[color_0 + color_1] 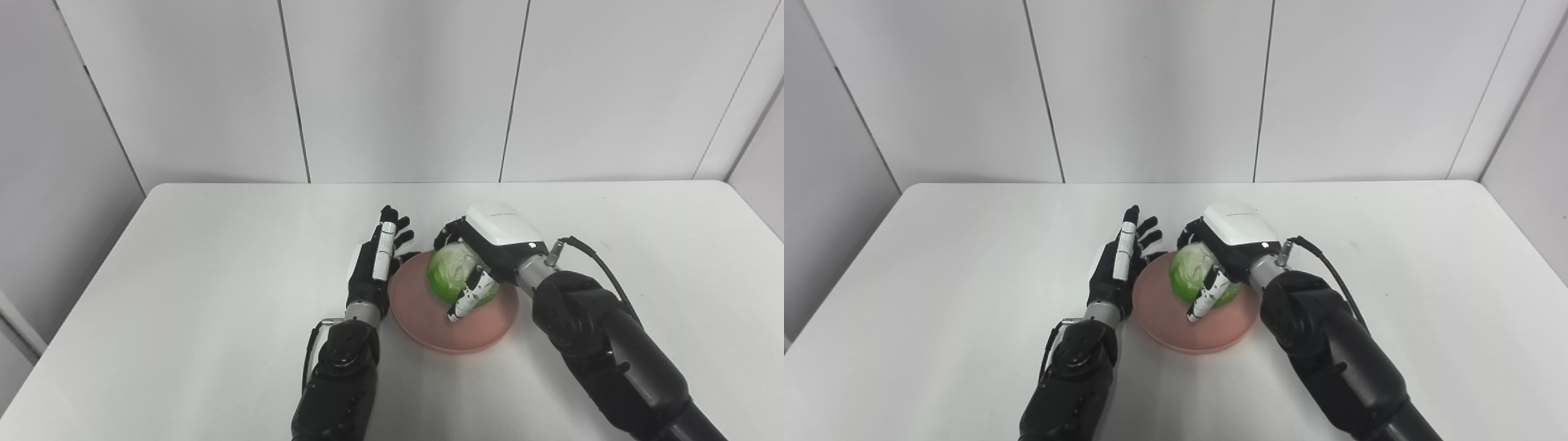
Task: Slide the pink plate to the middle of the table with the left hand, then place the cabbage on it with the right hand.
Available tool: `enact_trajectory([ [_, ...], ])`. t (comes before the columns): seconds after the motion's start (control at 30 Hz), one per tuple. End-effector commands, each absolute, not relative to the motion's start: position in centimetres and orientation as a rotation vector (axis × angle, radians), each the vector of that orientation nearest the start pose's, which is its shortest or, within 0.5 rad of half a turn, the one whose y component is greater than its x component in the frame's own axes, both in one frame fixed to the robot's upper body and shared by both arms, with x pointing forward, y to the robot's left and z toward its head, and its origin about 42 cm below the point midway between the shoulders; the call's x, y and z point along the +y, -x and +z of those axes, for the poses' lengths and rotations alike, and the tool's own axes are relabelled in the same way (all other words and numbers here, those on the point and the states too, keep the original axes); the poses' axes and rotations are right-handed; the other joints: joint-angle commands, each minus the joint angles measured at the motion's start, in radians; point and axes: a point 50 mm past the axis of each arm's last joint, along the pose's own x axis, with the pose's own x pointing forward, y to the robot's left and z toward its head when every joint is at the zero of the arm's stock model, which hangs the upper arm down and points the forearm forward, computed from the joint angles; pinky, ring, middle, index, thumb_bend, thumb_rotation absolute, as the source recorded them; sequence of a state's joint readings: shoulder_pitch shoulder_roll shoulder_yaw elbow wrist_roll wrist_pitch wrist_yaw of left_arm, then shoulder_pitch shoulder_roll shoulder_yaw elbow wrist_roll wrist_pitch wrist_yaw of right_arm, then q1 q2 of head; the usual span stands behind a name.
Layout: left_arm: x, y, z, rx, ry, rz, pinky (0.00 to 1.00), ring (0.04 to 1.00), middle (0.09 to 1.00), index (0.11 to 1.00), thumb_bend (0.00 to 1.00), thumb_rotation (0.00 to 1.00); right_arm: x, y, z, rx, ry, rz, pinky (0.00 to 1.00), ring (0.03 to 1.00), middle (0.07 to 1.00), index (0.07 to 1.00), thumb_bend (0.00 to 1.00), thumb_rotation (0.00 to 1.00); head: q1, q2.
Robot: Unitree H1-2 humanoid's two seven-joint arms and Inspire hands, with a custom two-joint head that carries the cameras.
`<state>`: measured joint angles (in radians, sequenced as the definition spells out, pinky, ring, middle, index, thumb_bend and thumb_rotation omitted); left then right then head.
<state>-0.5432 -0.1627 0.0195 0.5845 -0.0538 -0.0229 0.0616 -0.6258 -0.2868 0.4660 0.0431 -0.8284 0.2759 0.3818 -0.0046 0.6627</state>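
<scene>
White table (202, 294), bare at left. Pink plate (429, 331) near the middle, toward the near edge. Right hand (490, 251) wrapped around the cabbage (450, 272), resting on the plate's far half. Left hand (376, 263) just left of the plate rim, fingers spread, holding nothing.

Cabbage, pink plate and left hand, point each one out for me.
cabbage (450, 272), left eye view, leafy top.
pink plate (429, 327), left eye view, bare front floor.
left hand (1115, 269), right eye view, palm.
</scene>
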Motion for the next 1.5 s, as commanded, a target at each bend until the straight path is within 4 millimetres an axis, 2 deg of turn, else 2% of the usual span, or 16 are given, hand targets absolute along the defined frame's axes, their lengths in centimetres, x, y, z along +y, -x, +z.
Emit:
enact_trajectory([
  [0.0, 8.9, -42.9, 11.8, 0.132, 0.166, -0.132, 0.70, 0.888, 0.906, 0.995, 0.88, 0.98, -14.3, -42.7, 26.4, -0.313, 1.306, 0.406, 0.31, 0.384, 0.447, 0.526, 0.53, 0.00, 0.000, 0.001],
  [0.03, 8.8, -42.9, 11.8, 0.133, 0.164, -0.131, 0.68, 0.885, 0.901, 0.992, 0.88, 0.98, -14.4, -42.6, 26.3, -0.313, 1.300, 0.406, 0.32, 0.406, 0.494, 0.630, 0.70, 0.14, 0.000, 0.001],
  [0.07, 8.8, -42.9, 11.8, 0.133, 0.167, -0.130, 0.67, 0.884, 0.899, 0.990, 0.88, 0.98, -14.7, -42.5, 26.1, -0.315, 1.285, 0.405, 0.33, 0.417, 0.518, 0.684, 0.79, 0.21, 0.001, 0.001],
  [0.1, 8.8, -42.9, 11.8, 0.134, 0.170, -0.130, 0.67, 0.887, 0.900, 0.981, 0.88, 0.97, -14.8, -42.5, 26.0, -0.316, 1.274, 0.405, 0.35, 0.463, 0.599, 0.769, 0.89, 0.35, 0.001, 0.001],
  [0.13, 8.7, -42.9, 11.8, 0.133, 0.170, -0.131, 0.67, 0.889, 0.900, 0.978, 0.88, 0.97, -15.0, -42.4, 26.0, -0.313, 1.263, 0.408, 0.36, 0.479, 0.626, 0.798, 0.92, 0.40, 0.002, 0.001],
  [0.17, 8.7, -43.0, 11.8, 0.131, 0.170, -0.131, 0.65, 0.888, 0.900, 0.973, 0.88, 0.96, -15.1, -42.4, 26.0, -0.310, 1.256, 0.412, 0.41, 0.555, 0.713, 0.855, 0.97, 0.52, 0.002, 0.001],
  [0.27, 8.6, -43.1, 11.8, 0.133, 0.172, -0.132, 0.65, 0.891, 0.902, 0.970, 0.87, 0.96, -15.3, -42.3, 25.9, -0.307, 1.240, 0.414, 0.49, 0.681, 0.827, 0.916, 1.00, 0.65, 0.004, 0.000],
  [0.3, 8.6, -43.1, 11.8, 0.134, 0.179, -0.131, 0.66, 0.891, 0.904, 0.974, 0.87, 0.95, -15.4, -42.3, 25.9, -0.309, 1.228, 0.416, 0.59, 0.769, 0.872, 0.938, 1.00, 0.69, 0.003, -0.001],
  [0.43, 8.7, -43.0, 11.8, 0.133, 0.194, -0.132, 0.71, 0.900, 0.913, 0.985, 0.83, 0.94, -15.6, -42.4, 25.9, -0.314, 1.178, 0.436, 0.81, 0.926, 0.946, 0.991, 1.00, 0.74, 0.003, -0.001],
  [0.67, 8.9, -42.9, 11.7, 0.130, 0.190, -0.137, 0.74, 0.902, 0.919, 0.979, 0.82, 0.95, -15.9, -42.2, 26.1, -0.348, 1.162, 0.430, 0.90, 0.959, 0.969, 1.000, 1.00, 0.85, 0.003, 0.002],
  [0.87, 9.1, -42.7, 11.9, 0.098, 0.179, -0.118, 0.71, 0.900, 0.922, 0.968, 0.85, 0.94, -16.8, -41.9, 25.3, -0.513, 1.065, 0.322, 0.93, 0.907, 0.907, 0.963, 1.00, 0.95, 0.004, 0.006],
  [1.0, 9.5, -42.6, 12.3, 0.025, 0.143, -0.071, 0.80, 0.909, 0.933, 0.957, 0.82, 0.95, -17.7, -41.9, 23.6, -0.544, 0.805, 0.212, 0.75, 0.848, 0.885, 0.923, 0.98, 1.00, 0.005, 0.006],
  [1.2, 10.7, -42.8, 13.4, -0.164, 0.001, 0.020, 0.91, 0.907, 0.928, 0.906, 0.71, 0.96, -18.9, -42.3, 19.8, -0.372, 0.193, 0.104, 0.72, 0.798, 0.855, 0.969, 0.93, 1.00, -0.003, 0.003],
  [1.37, 11.6, -42.2, 13.1, -0.188, -0.020, 0.023, 0.89, 0.919, 0.933, 0.909, 0.75, 0.93, -19.4, -42.0, 17.5, -0.307, -0.087, 0.008, 0.85, 0.862, 0.898, 0.974, 0.88, 1.00, -0.011, 0.008],
  [1.4, 11.8, -42.1, 12.9, -0.184, -0.027, 0.026, 0.89, 0.918, 0.932, 0.915, 0.75, 0.93, -19.5, -41.9, 17.0, -0.297, -0.107, -0.013, 0.93, 0.903, 0.913, 0.969, 0.87, 1.00, -0.013, 0.009],
  [1.47, 12.2, -41.9, 12.5, -0.170, -0.034, 0.027, 0.90, 0.922, 0.936, 0.923, 0.79, 0.94, -19.5, -41.8, 16.3, -0.295, -0.092, -0.047, 0.97, 0.919, 0.908, 0.960, 0.85, 1.00, -0.018, 0.011],
])
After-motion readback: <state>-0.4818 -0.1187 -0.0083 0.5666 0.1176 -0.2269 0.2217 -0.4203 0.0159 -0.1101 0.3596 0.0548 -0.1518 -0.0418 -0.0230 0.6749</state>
